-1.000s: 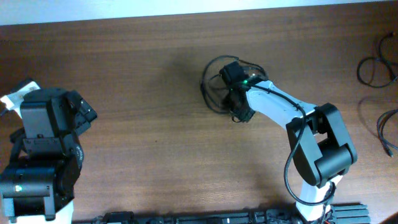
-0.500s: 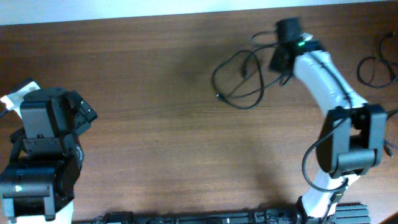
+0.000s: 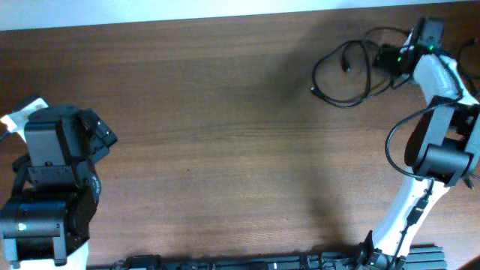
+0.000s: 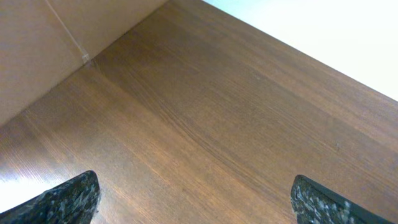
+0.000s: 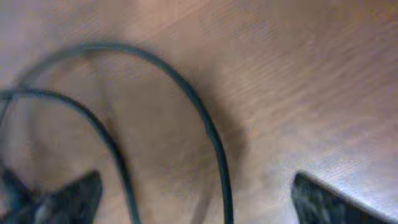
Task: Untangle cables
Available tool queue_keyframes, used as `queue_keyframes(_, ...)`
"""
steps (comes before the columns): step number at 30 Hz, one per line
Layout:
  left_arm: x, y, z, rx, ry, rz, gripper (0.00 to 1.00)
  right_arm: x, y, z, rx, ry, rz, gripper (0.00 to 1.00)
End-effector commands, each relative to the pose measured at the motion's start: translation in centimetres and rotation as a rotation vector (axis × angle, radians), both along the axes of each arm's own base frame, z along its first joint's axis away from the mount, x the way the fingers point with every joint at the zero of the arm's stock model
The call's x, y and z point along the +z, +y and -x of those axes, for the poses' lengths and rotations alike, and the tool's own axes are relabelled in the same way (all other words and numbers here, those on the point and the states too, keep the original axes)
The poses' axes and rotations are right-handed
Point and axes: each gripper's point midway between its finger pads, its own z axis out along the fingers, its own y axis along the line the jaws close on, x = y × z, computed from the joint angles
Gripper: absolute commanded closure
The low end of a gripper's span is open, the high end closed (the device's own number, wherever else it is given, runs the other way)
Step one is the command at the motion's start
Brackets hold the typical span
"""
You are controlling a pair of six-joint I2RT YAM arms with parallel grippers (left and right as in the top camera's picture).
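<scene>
A tangled black cable [image 3: 337, 71] lies in loose loops on the wooden table near the back right corner. My right gripper [image 3: 384, 60] sits at the loops' right end, pointing left. In the right wrist view its jaws [image 5: 196, 202] stand wide apart, so it is open. Two blurred strands of the cable [image 5: 211, 137] run between the fingers, gripped by neither. My left gripper [image 4: 196, 202] is open over bare wood, far from the cable. The left arm [image 3: 52, 180] stays folded at the table's left side.
The right arm [image 3: 427, 150] stretches along the right edge up to the back corner. The white piece at the left edge is part of the left arm. The table's back edge [image 3: 225, 16] runs close behind the cable.
The right arm dragged the cable from the table's middle to the back right corner, spreading its loops. Its jaws were shut on the cable and have now opened. The left arm has not moved.
</scene>
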Motion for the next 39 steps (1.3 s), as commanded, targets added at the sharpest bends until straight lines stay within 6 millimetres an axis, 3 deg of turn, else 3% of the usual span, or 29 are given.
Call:
queue_keyframes(1,0.2,0.4,0.2,0.020,-0.004,-0.011,0.01,14.4,-0.4,-1.9,0.006,-0.181,0.057,0.01)
queue_keyframes(2,0.2,0.4,0.2,0.020,-0.004,-0.011,0.01,20.7,0.1,-0.9,0.010,-0.253,0.081,0.01)
queue_keyframes(3,0.2,0.4,0.2,0.020,-0.004,-0.011,0.01,24.9,0.8,0.5,0.014,-0.301,0.097,0.01)
queue_keyframes(4,0.2,0.4,0.2,0.020,-0.004,-0.011,0.01,27.9,1.7,2.1,0.039,-0.332,0.112,0.01)
queue_keyframes(5,0.2,0.4,0.2,0.020,-0.004,-0.011,0.01,32.1,3.7,5.2,0.075,-0.375,0.139,0.01)
queue_keyframes(7,0.2,0.4,0.2,0.020,-0.004,-0.011,0.02,35.3,7.8,10.5,0.151,-0.359,0.142,0.01)
queue_keyframes(8,0.2,0.4,0.2,0.020,-0.004,-0.011,0.01,35.6,9.9,12.6,0.187,-0.332,0.126,0.01)
queue_keyframes(11,0.2,0.4,0.2,0.020,-0.004,-0.011,0.01,35.6,14.9,17.1,0.307,-0.261,0.093,0.01)
queue_keyframes(14,0.2,0.4,0.2,0.020,-0.004,-0.011,0.01,33.9,17.6,20.9,0.371,-0.204,0.063,0.01)
queue_keyframes(16,0.2,0.4,0.2,0.020,-0.004,-0.011,0.01,30.0,17.7,24.7,0.371,-0.177,0.056,0.01)
queue_keyframes(18,0.2,0.4,0.2,0.020,-0.004,-0.011,0.01,27.0,17.7,26.6,0.350,-0.251,0.060,0.01)
queue_keyframes(19,0.2,0.4,0.2,0.020,-0.004,-0.011,0.01,23.8,17.7,28.2,0.347,-0.371,0.083,0.01)
queue_keyframes(22,0.2,0.4,0.2,0.020,-0.004,-0.011,0.01,19.5,17.7,29.4,0.340,-0.510,0.112,0.01)
queue_keyframes(26,0.2,0.4,0.1,0.020,-0.004,-0.011,0.01,15.3,17.7,30.0,0.344,-0.429,0.096,0.01)
queue_keyframes(33,0.2,0.4,0.2,0.020,-0.004,-0.011,0.01,13.9,17.9,29.9,0.352,-0.364,0.076,0.01)
queue_keyframes(36,0.2,0.4,0.2,0.020,-0.004,-0.011,0.01,15.6,17.9,30.6,0.352,-0.450,0.091,0.01)
queue_keyframes(39,0.2,0.4,0.2,0.020,-0.004,-0.011,0.01,18.8,16.4,32.9,0.274,-0.626,0.186,0.01)
